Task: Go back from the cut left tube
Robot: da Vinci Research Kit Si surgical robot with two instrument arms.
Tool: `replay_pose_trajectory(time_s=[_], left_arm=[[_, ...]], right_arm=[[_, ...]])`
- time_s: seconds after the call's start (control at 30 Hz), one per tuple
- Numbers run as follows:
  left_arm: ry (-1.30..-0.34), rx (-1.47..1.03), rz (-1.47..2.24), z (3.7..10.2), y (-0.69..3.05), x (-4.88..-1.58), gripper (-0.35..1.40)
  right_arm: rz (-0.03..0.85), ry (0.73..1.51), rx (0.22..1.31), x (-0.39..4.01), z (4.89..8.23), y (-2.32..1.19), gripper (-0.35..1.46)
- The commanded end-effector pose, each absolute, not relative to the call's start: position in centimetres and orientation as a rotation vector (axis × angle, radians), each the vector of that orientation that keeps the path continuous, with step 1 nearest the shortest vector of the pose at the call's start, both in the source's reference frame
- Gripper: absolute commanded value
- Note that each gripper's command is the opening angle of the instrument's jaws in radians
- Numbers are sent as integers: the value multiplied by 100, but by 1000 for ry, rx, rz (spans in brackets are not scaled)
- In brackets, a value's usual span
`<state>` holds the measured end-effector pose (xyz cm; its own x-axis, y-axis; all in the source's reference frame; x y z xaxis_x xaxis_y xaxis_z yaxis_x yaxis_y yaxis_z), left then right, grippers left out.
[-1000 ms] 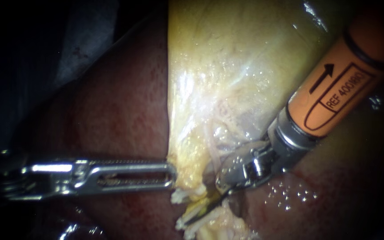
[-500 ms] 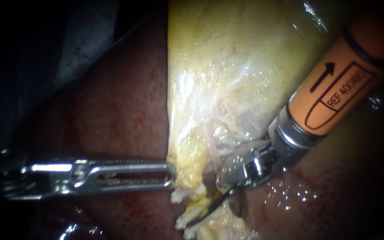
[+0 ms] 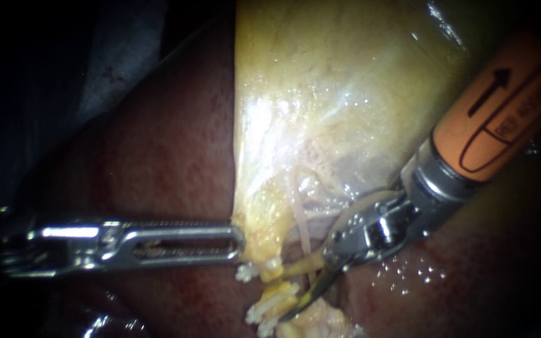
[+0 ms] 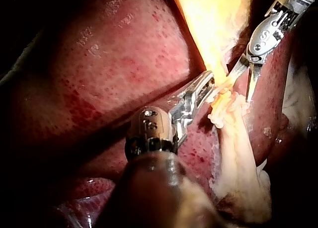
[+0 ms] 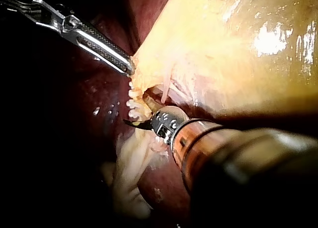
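Gallbladder point(image 3: 320, 94) tissue, yellow and shiny, fills the middle, with the dark red liver point(image 3: 158, 144) beside it. On the gallbladder's low edge the left instrument point(image 3: 238, 241) has its jaws shut tight, pinching that edge. Just under the same edge sits the cut tube point(image 3: 280, 292), in two short yellow bits, with white clips point(image 3: 244, 272) on them. The right instrument point(image 4: 242, 81) comes down across the gallbladder. Its two thin blades stand a little apart and hold nothing, right next to the tube's cut ends.
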<state>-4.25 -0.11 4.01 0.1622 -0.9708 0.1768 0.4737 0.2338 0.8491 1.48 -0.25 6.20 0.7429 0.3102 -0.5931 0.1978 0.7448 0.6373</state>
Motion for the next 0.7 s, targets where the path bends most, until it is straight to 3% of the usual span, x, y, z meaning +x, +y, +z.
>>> replay_pose_trajectory(time_s=[0.03, 0.4, 0.7], left_arm=[[-848, 735, -1175, 401, -12, -425, -35], [-848, 735, -1175, 402, -12, -426, -35], [-849, 733, -1176, 403, -12, -426, -35]], right_arm=[[72, 751, 743, 146, 618, -23, 66], [91, 769, 712, 111, 591, 5, 62], [131, 838, 643, 70, 555, 56, 62]])
